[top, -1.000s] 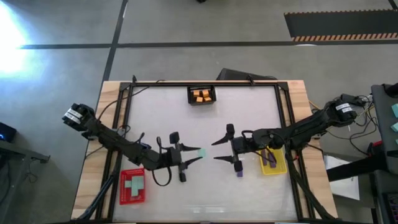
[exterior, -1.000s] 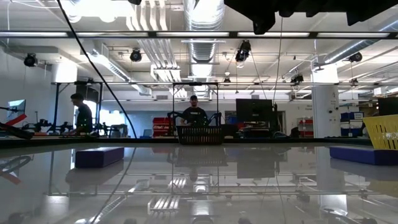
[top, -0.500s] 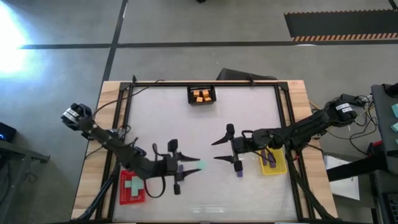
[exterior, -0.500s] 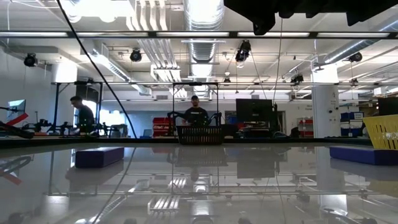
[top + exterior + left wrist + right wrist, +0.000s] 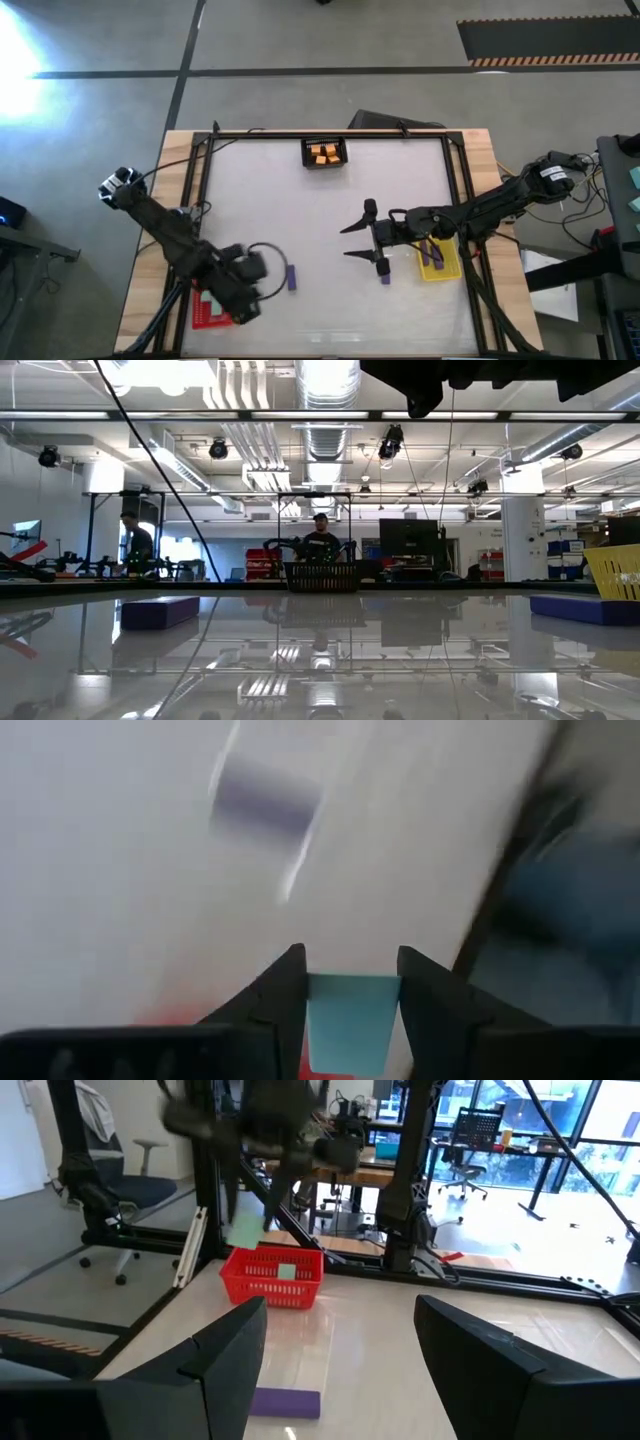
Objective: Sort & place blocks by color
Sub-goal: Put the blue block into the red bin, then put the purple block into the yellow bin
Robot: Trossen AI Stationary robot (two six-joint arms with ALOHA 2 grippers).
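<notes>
My left gripper (image 5: pixel 238 293) is shut on a teal block (image 5: pixel 350 1020) and hangs above the red tray (image 5: pixel 208 312) at the near left; the tray holds other teal blocks (image 5: pixel 287 1271). The right wrist view shows the held teal block (image 5: pixel 243 1232) above the red tray (image 5: pixel 275 1280). Two purple blocks (image 5: pixel 291 277) (image 5: pixel 385 275) lie flat on the table. My right gripper (image 5: pixel 352 242) waits open and level near the table's middle, beside the yellow tray (image 5: pixel 437 258). My left gripper pinches the teal block by two opposite sides (image 5: pixel 316 1010) between its two fingers. The fingers (image 5: pixel 278 1005) come steeply from above, slanting down. The block is lifted clear, above the red tray.
A black tray (image 5: pixel 325 153) with orange blocks stands at the far edge. The yellow tray holds purple blocks (image 5: pixel 432 252). A dark frame (image 5: pixel 200 190) runs around the table. People stand in the room far behind the table (image 5: pixel 322 540).
My left gripper has swung from the table's middle toward the near left, over the red tray. It has tipped from level to pointing steeply down and rolled, carrying the teal block along. The purple block that lay beneath it now shows on the table.
</notes>
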